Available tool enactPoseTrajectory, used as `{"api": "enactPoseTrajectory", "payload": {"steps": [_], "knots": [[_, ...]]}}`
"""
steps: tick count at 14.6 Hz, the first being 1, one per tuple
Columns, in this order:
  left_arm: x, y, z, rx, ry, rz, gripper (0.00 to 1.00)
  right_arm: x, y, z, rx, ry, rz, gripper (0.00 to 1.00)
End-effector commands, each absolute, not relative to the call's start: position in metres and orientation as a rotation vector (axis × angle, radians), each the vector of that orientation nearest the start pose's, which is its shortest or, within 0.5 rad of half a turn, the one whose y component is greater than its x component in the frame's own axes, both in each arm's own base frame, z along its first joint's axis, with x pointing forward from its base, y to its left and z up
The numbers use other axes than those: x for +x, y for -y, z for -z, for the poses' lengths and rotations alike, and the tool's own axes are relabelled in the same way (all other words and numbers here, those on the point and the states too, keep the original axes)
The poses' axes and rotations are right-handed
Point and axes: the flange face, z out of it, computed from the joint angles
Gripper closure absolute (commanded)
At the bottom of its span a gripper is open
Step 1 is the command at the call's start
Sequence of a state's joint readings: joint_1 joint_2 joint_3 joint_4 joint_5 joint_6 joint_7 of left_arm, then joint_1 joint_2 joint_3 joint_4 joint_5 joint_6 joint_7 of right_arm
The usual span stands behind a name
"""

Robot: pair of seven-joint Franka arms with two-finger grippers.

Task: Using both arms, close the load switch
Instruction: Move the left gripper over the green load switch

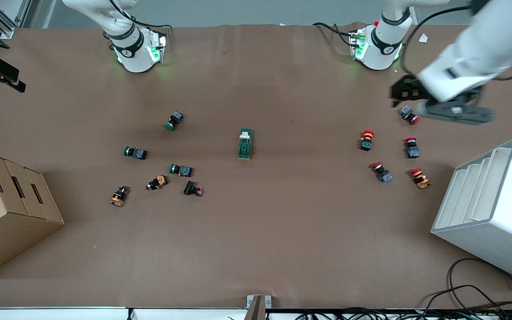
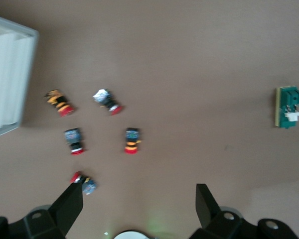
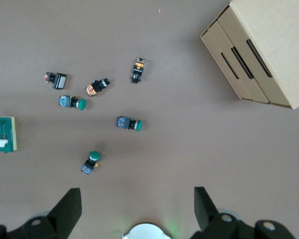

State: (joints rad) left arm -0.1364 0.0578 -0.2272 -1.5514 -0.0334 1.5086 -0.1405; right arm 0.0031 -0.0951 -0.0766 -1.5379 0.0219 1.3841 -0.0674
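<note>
Load switch (image 1: 245,143) lies mid-table, untouched; left gripper (image 1: 420,103) spread wide, empty, over red buttons (image 1: 409,114) near the left arm's edge; right gripper (image 3: 134,209) spread wide, empty

load switch (image 1: 245,144): dark green, cream lever | table (image 1: 282,231): brown | cardboard box (image 1: 2,209): tan | rack (image 1: 496,209): white

Bare table all round load switch (image 1: 245,143); push-button clusters (image 1: 158,171) (image 1: 394,153) well apart toward either end.
</note>
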Motion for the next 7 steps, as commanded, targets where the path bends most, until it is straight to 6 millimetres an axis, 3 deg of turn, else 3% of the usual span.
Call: {"api": "enactPoseTrajectory", "payload": {"steps": [1,3,5,7], "knots": [[0.513,0.265,-0.575,-3.140,-0.328,-0.192,0.00,0.500,0.038,-0.676,-3.091,-0.004,-0.085,0.00],[0.493,0.315,-0.558,-3.148,-0.248,-0.187,0.00,0.500,0.038,-0.678,-3.092,-0.004,-0.078,0.00],[0.458,0.362,-0.538,-3.150,-0.234,-0.161,0.00,0.500,0.038,-0.678,-3.093,-0.002,-0.078,0.00],[0.425,0.410,-0.533,-3.183,-0.096,-0.108,0.00,0.500,0.038,-0.678,-3.103,0.001,-0.079,0.00]]}}
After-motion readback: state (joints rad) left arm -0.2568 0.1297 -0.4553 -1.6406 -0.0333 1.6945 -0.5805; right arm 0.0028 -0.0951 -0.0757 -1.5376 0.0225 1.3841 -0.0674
